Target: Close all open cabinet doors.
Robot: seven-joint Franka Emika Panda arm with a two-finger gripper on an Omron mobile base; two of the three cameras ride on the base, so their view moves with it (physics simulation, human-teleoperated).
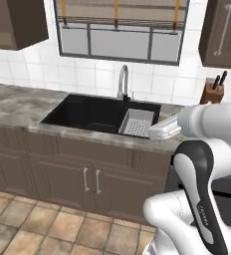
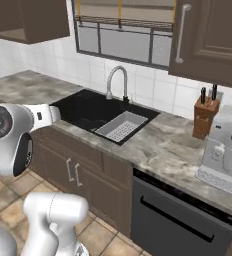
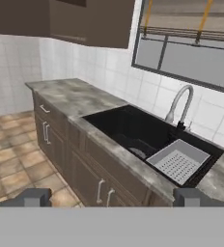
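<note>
From my seat the arm is parked in front of the sink run, and the end effector (image 3: pixel 112 197) is released: in the hand view its two dark tips sit far apart with nothing between them, aimed down along the grey stone surface (image 3: pixel 80 99) toward the black sink (image 3: pixel 133 130).

Cabinet doors: the one I can read best is the dark brown wall door (image 2: pixel 210 37) right of the window, with its vertical silver bar handle (image 2: pixel 181 32) along the left edge. In the right base view it seems to stand out from the wall, hanging over the knife block (image 2: pixel 205 116), but I can't tell for sure how far it's swung. Same door shows at the top right of the left base view (image 1: pixel 222 32). There's another dark upper cabinet (image 1: pixel 15 22) left of the window, and I can't tell from here whether that one is ajar.

A pale strainer basket (image 1: pixel 137 123) sits in the right part of the sink, just below the curved faucet (image 1: pixel 123 79). A black-fronted dishwasher (image 2: pixel 180 215) sits under the surface to the right.
</note>
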